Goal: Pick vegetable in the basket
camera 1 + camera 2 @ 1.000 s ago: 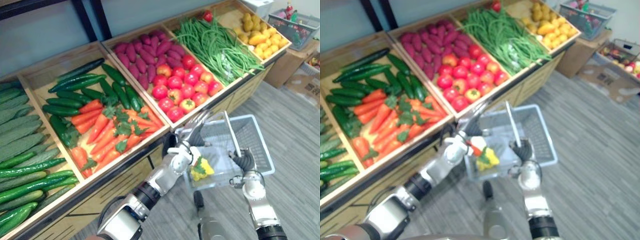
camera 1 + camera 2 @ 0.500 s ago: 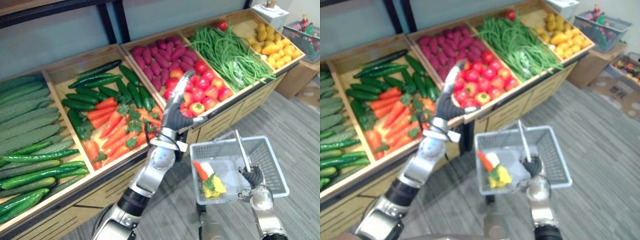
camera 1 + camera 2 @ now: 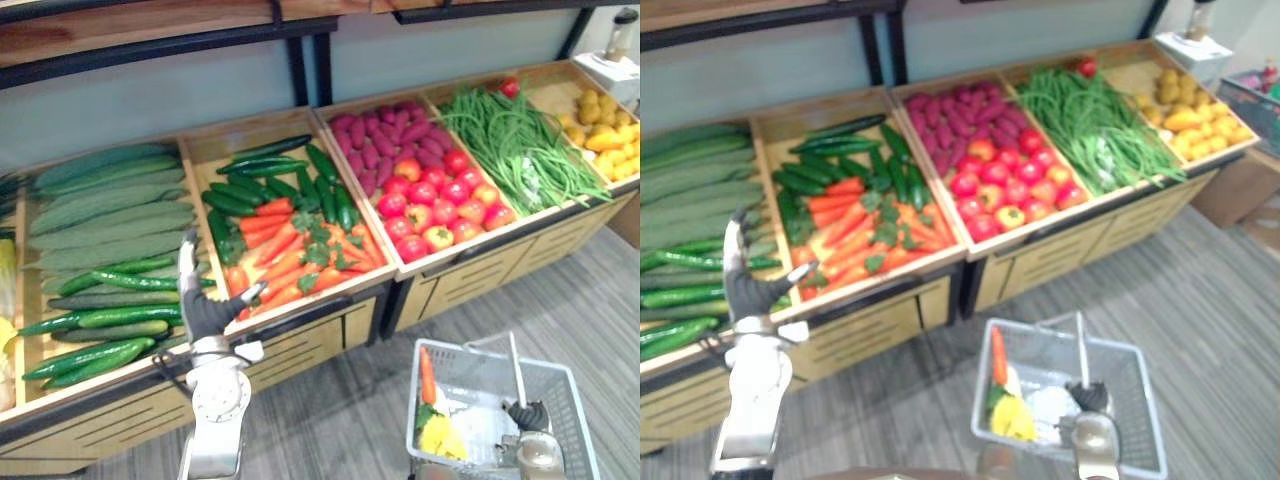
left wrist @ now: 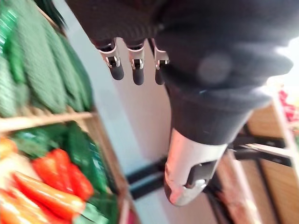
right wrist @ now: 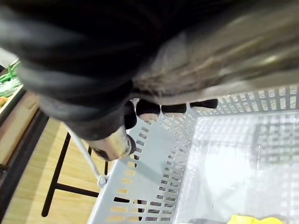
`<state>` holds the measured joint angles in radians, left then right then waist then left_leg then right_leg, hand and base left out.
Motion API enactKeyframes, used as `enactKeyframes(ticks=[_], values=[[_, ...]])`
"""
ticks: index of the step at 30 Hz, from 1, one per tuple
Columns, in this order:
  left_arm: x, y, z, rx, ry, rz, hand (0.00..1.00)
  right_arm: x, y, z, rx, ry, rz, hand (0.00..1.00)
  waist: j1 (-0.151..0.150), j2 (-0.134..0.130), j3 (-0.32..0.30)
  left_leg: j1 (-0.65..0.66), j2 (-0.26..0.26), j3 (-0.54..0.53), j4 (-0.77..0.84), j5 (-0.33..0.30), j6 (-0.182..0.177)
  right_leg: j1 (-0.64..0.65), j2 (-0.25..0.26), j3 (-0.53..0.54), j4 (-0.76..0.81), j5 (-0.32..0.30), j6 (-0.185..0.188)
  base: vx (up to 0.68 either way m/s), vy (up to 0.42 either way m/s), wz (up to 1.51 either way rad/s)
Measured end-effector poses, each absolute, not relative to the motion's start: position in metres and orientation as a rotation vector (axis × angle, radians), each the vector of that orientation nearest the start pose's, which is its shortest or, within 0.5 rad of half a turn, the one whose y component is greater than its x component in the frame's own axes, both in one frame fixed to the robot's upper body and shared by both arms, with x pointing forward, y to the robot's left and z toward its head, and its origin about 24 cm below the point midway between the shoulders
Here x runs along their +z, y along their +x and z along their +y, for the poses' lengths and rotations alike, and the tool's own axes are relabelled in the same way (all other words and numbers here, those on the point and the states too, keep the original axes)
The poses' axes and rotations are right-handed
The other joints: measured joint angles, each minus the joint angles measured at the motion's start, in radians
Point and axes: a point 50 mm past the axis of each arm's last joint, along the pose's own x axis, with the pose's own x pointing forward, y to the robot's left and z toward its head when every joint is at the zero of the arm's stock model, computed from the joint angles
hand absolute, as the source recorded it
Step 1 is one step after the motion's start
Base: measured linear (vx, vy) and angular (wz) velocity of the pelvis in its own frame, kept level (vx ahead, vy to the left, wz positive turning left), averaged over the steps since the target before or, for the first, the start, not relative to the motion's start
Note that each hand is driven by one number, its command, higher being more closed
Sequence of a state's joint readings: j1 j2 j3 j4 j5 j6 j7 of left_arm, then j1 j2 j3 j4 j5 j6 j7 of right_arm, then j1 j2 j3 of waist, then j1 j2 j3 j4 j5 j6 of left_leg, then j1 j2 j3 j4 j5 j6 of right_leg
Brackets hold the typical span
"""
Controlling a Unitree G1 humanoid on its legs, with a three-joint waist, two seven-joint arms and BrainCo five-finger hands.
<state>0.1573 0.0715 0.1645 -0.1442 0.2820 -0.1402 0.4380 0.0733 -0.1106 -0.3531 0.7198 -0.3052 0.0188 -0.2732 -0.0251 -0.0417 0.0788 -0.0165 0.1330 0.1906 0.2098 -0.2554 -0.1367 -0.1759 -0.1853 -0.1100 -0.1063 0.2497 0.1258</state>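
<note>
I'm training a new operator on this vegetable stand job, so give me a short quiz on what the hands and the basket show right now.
1. True or false: the left hand is curled into a fist.
2. Which of these lies in the basket? A banana, B carrot, C broccoli.
3. Fill in: the right hand has its fingers curled round the basket's ____.

Key: 1 false, it is raised with its fingers straight. 2 B. 3 handle.
</note>
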Motion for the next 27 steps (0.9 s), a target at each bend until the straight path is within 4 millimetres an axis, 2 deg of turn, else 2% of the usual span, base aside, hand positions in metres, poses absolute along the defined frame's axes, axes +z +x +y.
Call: enactKeyframes(ticks=[2, 5, 7, 9, 12, 14, 16, 19, 22, 23, 24, 25, 26, 27], values=[[0.025, 0.201, 0.236, 0.65, 0.381, -0.012, 0.0, -0.11, 0.14, -0.266, -0.545, -0.381, 0.818, 1.0, 0.0, 0.006, -0.003, 0.004, 0.001, -0.029, -0.003, 0.004, 0.0, 0.023, -0.005, -0.029, 0.0, -0.007, 0.001, 0.02, 0.0, 0.39], [-0.017, 0.185, 0.242, 0.661, 0.409, 0.195, 0.0, -0.112, 0.138, -0.263, -0.555, -0.37, 0.822, 1.0, 0.002, 0.004, -0.008, 0.008, -0.003, -0.044, -0.013, 0.01, 0.001, 0.036, -0.012, -0.051, -0.001, -0.012, 0.0, -0.01, 0.009, 0.21], [-0.049, 0.163, 0.241, 0.685, 0.406, 0.359, 0.0, -0.113, 0.138, -0.256, -0.571, -0.357, 0.816, 1.0, 0.002, 0.004, -0.009, 0.023, -0.004, -0.055, -0.033, 0.02, 0.0, 0.049, -0.013, -0.062, -0.006, -0.019, 0.0, -0.01, -0.005, 0.12], [-0.062, 0.15, 0.236, 0.688, 0.394, 0.431, 0.0, -0.116, 0.133, -0.252, -0.584, -0.326, 0.824, 1.0, 0.003, 0.004, -0.01, 0.026, -0.001, -0.066, -0.042, 0.025, -0.001, 0.059, -0.012, -0.078, -0.006, -0.027, 0.002, 0.01, -0.016, 0.2], [-0.069, 0.139, 0.231, 0.686, 0.383, 0.475, 0.0, -0.118, 0.132, -0.246, -0.591, -0.304, 0.83, 1.0, 0.009, 0.006, -0.011, 0.036, 0.0, -0.067, -0.071, 0.038, -0.004, 0.058, -0.011, -0.085, -0.006, -0.031, 0.003, 0.01, -0.013, 0.07], [-0.07, 0.139, 0.229, 0.678, 0.378, 0.478, 0.0, -0.118, 0.132, -0.246, -0.613, -0.308, 0.826, 1.0, 0.01, 0.009, -0.011, 0.035, 0.0, -0.067, -0.065, 0.034, -0.005, 0.059, -0.011, -0.085, -0.006, -0.043, 0.008, 0.0, 0.0, 0.0], [-0.07, 0.143, 0.223, 0.648, 0.375, 0.47, 0.0, -0.117, 0.132, -0.247, -0.626, -0.307, 0.822, 1.0, 0.01, 0.013, -0.009, 0.014, 0.004, -0.068, -0.011, 0.007, -0.001, 0.06, -0.009, -0.082, -0.001, -0.05, 0.009, 0.02, 0.023, -0.03], [-0.07, 0.149, 0.214, 0.6, 0.367, 0.458, 0.0, -0.117, 0.129, -0.251, -0.652, -0.297, 0.826, 1.0, 0.007, 0.02, -0.005, -0.018, 0.008, -0.058, 0.094, -0.043, 0.01, 0.058, -0.01, -0.059, 0.001, -0.026, 0.023, 0.02, 0.088, -0.16], [-0.069, 0.154, 0.208, 0.564, 0.365, 0.445, 0.0, -0.113, 0.135, -0.249, -0.659, -0.286, 0.792, 1.0, 0.007, 0.012, 0.001, -0.046, 0.01, 0.019, 0.171, -0.102, 0.034, -0.014, -0.011, 0.017, 0.068, -0.015, 0.02, -0.1, 0.155, -0.78], [-0.067, 0.156, 0.207, 0.553, 0.369, 0.436, 0.0, -0.11, 0.14, -0.245, -0.655, -0.281, 0.768, 1.0, 0.008, 0.004, 0.006, -0.059, 0.016, 0.074, 0.203, -0.122, 0.048, -0.066, 0.002, 0.037, 0.091, 0.031, -0.016, -0.19, 0.125, -1.42], [-0.063, 0.16, 0.209, 0.547, 0.38, 0.415, 0.0, -0.106, 0.148, -0.24, -0.647, -0.267, 0.736, 1.0, 0.011, 0.014, 0.007, -0.07, 0.041, 0.138, 0.207, -0.122, 0.069, -0.112, 0.03, 0.033, 0.055, 0.156, -0.073, -0.23, 0.066, -1.76], [-0.06, 0.163, 0.209, 0.546, 0.379, 0.396, 0.0, -0.101, 0.159, -0.236, -0.638, -0.254, 0.705, 1.0, 0.018, 0.025, 0.03, -0.061, 0.062, 0.197, 0.197, -0.114, 0.081, -0.134, 0.038, -0.021, 0.079, 0.204, -0.084, -0.2, 0.015, -1.41], [-0.057, 0.169, 0.208, 0.54, 0.377, 0.377, 0.0, -0.099, 0.161, -0.236, -0.641, -0.255, 0.692, 1.0, 0.013, 0.025, 0.05, -0.057, 0.065, 0.213, 0.19, -0.104, 0.09, -0.166, 0.029, -0.083, 0.196, 0.104, -0.118, -0.22, 0.053, -1.04], [-0.051, 0.177, 0.207, 0.541, 0.372, 0.342, 0.0, -0.097, 0.162, -0.24, -0.667, -0.266, 0.679, 1.0, 0.004, 0.012, 0.075, -0.023, 0.057, 0.253, 0.152, -0.076, 0.097, -0.216, -0.031, -0.219, 0.541, -0.134, -0.161, -0.17, 0.096, -0.68]])
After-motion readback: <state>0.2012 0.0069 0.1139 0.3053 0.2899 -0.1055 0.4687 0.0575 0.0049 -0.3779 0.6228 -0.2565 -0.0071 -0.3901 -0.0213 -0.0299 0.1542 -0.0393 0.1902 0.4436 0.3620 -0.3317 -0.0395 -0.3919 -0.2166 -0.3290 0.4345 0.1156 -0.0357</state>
